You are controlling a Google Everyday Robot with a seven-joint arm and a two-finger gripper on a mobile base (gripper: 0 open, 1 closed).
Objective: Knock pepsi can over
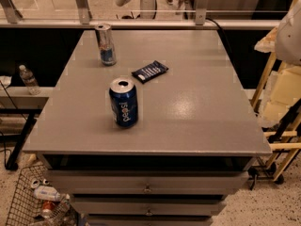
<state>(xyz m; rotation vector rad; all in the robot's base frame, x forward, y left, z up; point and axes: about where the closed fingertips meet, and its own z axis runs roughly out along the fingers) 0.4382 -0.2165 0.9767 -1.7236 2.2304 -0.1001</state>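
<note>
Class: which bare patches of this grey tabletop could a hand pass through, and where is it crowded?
Free: the right half of the tabletop, beyond the pepsi can and dark packet; also the front left corner. Crowded: the left-centre strip up to the slim can. The pincer is out of view.

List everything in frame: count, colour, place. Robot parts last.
pepsi can: 1, dark blue with silver top, upright, front-left of the tabletop's centre
slim can: 1, silver and blue, upright, far left part of the tabletop
packet: 1, dark with light print, lying flat between the two cans, nearer the centre
table: 1, grey, middle of the frame
drawers: at least 2, grey, under the tabletop at the front
water bottle: 1, clear, on a low ledge left of the table
wire basket: 1, dark wire, on the floor lower left, holding discarded containers
wooden frame: 1, light wood, right edge
claw: 0 seen, not in view
</note>
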